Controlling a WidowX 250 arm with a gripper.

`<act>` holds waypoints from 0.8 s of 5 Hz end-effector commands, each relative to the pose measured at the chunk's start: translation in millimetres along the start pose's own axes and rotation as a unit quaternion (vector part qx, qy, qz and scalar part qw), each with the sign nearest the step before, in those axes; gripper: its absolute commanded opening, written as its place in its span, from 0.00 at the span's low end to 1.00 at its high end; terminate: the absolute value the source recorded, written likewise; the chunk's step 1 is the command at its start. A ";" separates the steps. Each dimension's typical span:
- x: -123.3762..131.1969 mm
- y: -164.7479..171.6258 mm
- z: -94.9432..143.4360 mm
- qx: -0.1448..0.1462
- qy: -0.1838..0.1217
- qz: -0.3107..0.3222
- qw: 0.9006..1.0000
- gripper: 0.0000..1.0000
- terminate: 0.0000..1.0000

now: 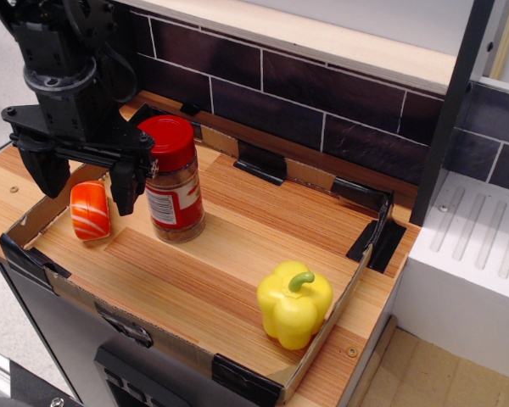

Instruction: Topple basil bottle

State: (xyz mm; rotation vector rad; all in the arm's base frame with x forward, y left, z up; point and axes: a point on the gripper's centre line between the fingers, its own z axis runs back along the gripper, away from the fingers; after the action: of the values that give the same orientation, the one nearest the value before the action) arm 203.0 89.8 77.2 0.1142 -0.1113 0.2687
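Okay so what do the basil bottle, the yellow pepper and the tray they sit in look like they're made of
The basil bottle looks like clear plastic or glass, since brownish contents show through; its red cap looks like glossy plastic. The yellow pepper looks like smooth molded plastic, uniformly coloured with soft highlights, probably a toy. The tray wall looks like brown cardboard, matte, with black tape at its corners.

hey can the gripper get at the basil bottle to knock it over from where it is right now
Probably yes. The open gripper hangs just left of the upright basil bottle, one finger close beside it. Nothing appears to stand between them; the orange-and-white piece lies below the fingers.
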 end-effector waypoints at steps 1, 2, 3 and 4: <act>0.0 0.0 0.0 0.000 0.000 0.000 1.000 1.00 0.00; 2.2 -16.7 6.2 -0.023 0.001 0.014 1.000 1.00 0.00; 11.1 -33.6 14.9 -0.040 -0.013 0.042 0.998 1.00 0.00; 27.0 -45.5 24.1 -0.057 -0.012 0.085 0.995 1.00 0.00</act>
State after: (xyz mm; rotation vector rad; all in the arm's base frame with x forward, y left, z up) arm 232.7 47.0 90.3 -0.0078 -0.1252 0.4475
